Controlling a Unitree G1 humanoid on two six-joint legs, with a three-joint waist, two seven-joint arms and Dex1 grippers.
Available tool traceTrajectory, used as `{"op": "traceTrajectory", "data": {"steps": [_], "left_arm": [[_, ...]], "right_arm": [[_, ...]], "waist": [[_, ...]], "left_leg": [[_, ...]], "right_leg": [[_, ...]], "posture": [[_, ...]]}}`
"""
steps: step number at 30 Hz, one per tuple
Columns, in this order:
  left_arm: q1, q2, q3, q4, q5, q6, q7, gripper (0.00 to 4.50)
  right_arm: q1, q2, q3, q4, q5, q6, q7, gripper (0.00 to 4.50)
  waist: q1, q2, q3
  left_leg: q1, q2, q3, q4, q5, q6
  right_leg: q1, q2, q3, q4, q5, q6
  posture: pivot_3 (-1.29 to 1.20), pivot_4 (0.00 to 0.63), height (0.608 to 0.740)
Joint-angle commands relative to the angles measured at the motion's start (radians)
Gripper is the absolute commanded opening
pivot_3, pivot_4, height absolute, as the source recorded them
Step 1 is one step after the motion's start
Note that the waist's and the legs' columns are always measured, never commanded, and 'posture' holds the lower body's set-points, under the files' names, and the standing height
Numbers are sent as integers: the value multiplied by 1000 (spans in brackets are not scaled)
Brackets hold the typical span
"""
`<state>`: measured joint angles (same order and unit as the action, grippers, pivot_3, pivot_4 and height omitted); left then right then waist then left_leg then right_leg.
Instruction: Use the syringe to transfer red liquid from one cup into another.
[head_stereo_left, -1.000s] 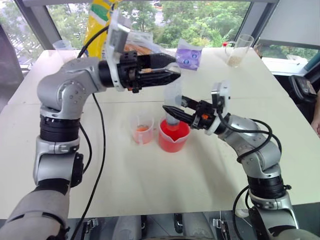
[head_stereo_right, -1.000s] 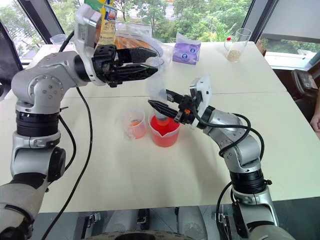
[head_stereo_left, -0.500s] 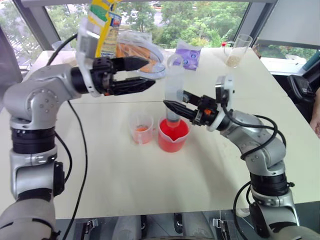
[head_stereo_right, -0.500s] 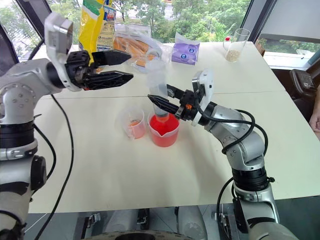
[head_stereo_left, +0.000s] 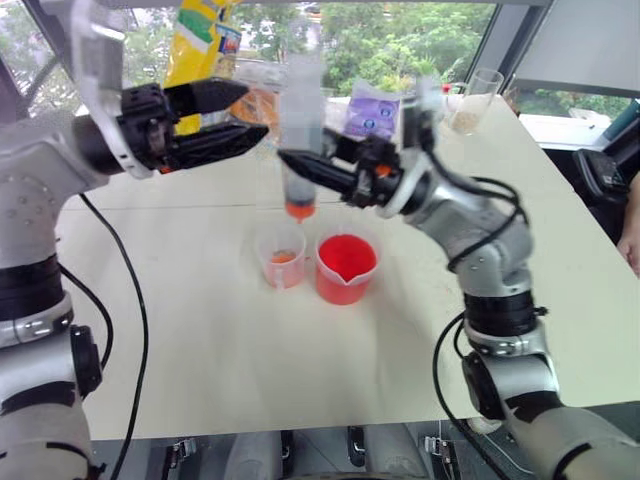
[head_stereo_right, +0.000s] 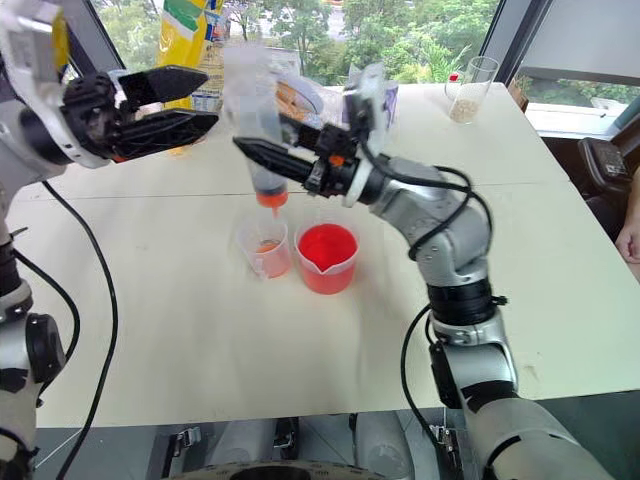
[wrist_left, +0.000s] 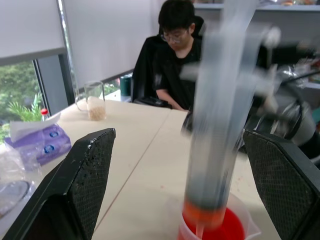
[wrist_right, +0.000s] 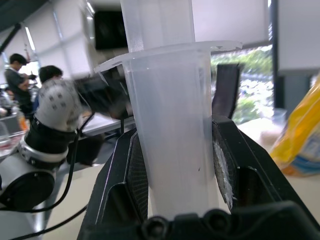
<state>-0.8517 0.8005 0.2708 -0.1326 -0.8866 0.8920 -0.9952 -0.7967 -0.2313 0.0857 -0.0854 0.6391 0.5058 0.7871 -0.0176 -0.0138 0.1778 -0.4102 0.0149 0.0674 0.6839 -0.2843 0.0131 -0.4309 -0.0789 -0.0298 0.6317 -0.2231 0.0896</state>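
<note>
**Two grippers, one syringe held aloft**

The syringe (head_stereo_left: 300, 150) is pinched upright in the right gripper (head_stereo_left: 300, 165), its orange tip hanging below the fingers, directly above the small cup (head_stereo_left: 283, 258). The red cup (head_stereo_left: 346, 268) stands just beside that cup, lower than the gripper. The left gripper (head_stereo_left: 235, 115) is held spread and empty, apart from the syringe.

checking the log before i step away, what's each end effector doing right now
Left end effector: open, holding nothing.
Right end effector: closed on the syringe, above the smaller cup.
</note>
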Motion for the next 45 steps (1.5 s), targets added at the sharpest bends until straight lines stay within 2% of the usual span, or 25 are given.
{"op": "traceTrajectory", "data": {"steps": [1,9,17,24,27,33,34,45], "left_arm": [[11,36,66,-52,-53,24,26,4168],[4,42,74,-89,-113,49,90,4168],[-37,-13,-27,-54,-39,-20,101,4168],[-35,-27,-58,-28,-23,-24,100,4168],[-26,-30,-61,-29,-16,-27,97,3337],[-20,-32,-62,-35,-13,-25,89,296],[-18,-31,-63,-36,-13,-25,86,76],[48,-13,-104,-74,28,-47,48,76]], "right_arm": [[-2,36,21,71,-51,-91,37,1406],[30,76,47,116,-94,-127,77,1406],[57,87,65,108,-122,-133,93,1406],[60,91,67,106,-133,-138,95,1406],[61,94,66,102,-137,-138,95,1406],[57,100,64,103,-143,-139,96,1406],[56,101,64,104,-144,-140,97,1406],[26,97,44,71,-130,-115,83,1406]], "waist": [[0,0,0],[3,0,0],[2,0,0],[0,0,0],[0,0,0],[2,0,0],[1,0,0],[1,0,0]], "left_leg": [[0,0,0,0,0,0],[0,0,0,0,0,0],[0,0,0,0,0,-1],[0,0,0,0,0,-1],[0,0,0,0,0,-1],[0,0,0,0,0,-1],[0,0,0,0,0,-1],[0,0,0,0,0,-1]], "right_leg": [[0,0,0,0,0,0],[0,-1,0,0,0,0],[0,0,0,0,0,0],[0,0,0,0,0,0],[0,0,0,0,0,0],[0,0,0,0,0,0],[0,0,0,0,0,0],[0,0,0,0,0,0]], "posture": [[0,150,740],[0,150,740],[0,150,740],[0,150,740],[0,150,740],[0,150,740],[0,150,740],[0,150,740]]}}
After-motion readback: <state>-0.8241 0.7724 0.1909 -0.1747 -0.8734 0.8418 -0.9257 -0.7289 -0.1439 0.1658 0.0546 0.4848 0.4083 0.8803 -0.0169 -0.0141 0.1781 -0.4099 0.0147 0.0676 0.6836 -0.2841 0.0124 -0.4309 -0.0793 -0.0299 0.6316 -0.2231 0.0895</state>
